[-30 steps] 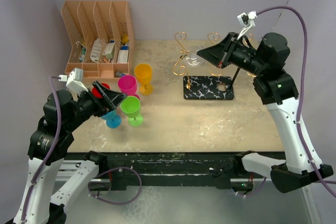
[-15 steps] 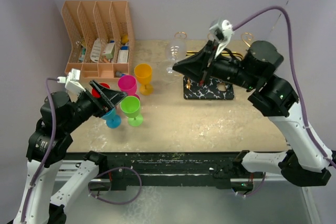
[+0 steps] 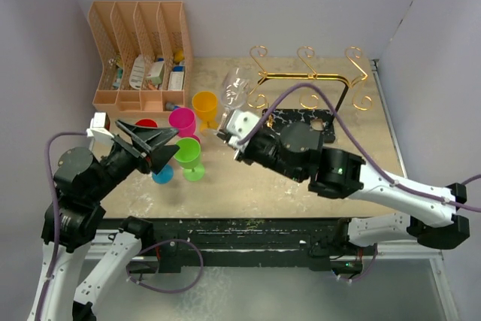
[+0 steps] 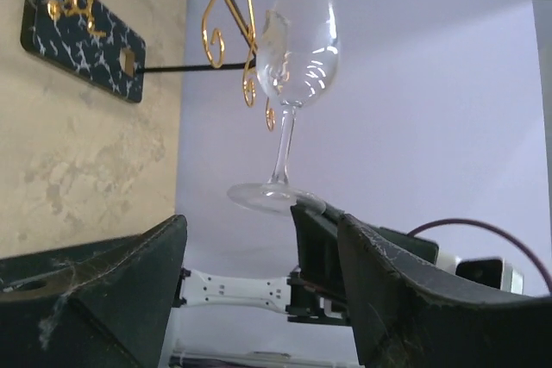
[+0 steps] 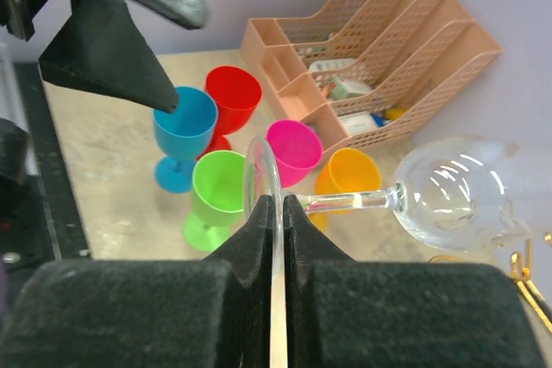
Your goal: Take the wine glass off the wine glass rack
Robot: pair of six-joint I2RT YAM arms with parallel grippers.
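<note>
The clear wine glass [image 3: 236, 86] is off the wine glass rack and held in the air to the rack's left, lying roughly sideways. My right gripper [image 3: 229, 116] is shut on the edge of its foot [image 5: 261, 170], and the bowl [image 5: 457, 196] points away. The rack has a gold wire frame [image 3: 308, 74] with curled ends and a black marbled base [image 3: 297, 124]; its hooks are bare. My left gripper [image 3: 161, 144] is open and empty over the coloured goblets. In the left wrist view the glass [image 4: 297, 40] shows in front of the rack's gold curls [image 4: 231, 32].
Plastic goblets stand left of centre: orange [image 3: 204, 107], pink [image 3: 182, 120], green [image 3: 188, 155], blue [image 3: 160, 172], red [image 3: 144, 124]. An orange slotted file organiser [image 3: 139, 50] with small items sits at the back left. The walls are close behind and on both sides.
My right arm has drawn the wine glass off the rack, moving it left and towards the near side. My left gripper has stayed open and has risen a little and turned.
</note>
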